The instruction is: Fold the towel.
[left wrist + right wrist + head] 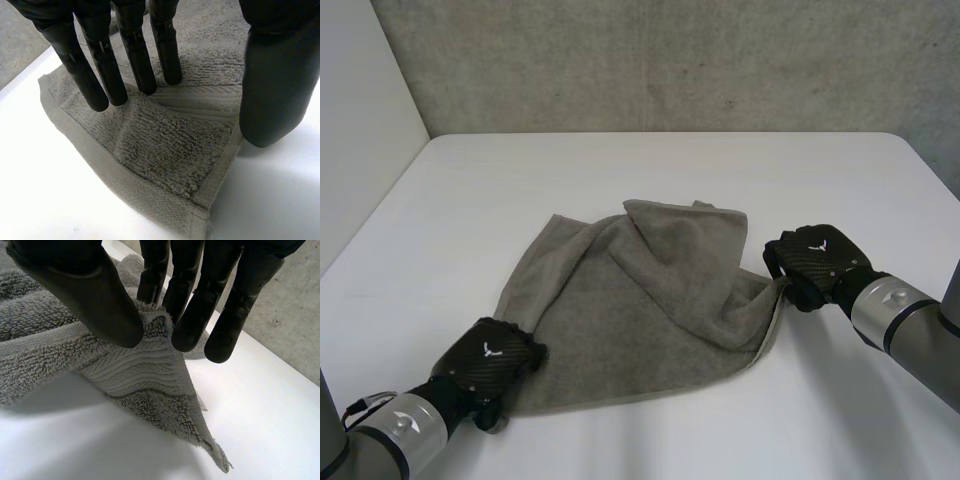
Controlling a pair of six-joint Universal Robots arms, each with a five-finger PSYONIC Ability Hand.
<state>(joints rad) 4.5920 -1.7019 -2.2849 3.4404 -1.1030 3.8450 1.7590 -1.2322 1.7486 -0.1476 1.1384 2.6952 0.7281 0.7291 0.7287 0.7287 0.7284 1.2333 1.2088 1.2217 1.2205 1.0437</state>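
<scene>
The towel [640,310] is lying rumpled on the table [650,170]. The right hand [815,262] is pinching the towel's right corner between thumb and fingers, holding it raised. The left hand [490,357] is holding straight, slightly spread fingers over the towel's near left corner, with the thumb apart. The robot appears to be taking hold of the corners, and next the left hand needs to close on its corner.

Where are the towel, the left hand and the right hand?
towel [650,310], head view, rumpled middle.
left hand [490,358], head view, its back.
right hand [815,260], head view, its back.
</scene>
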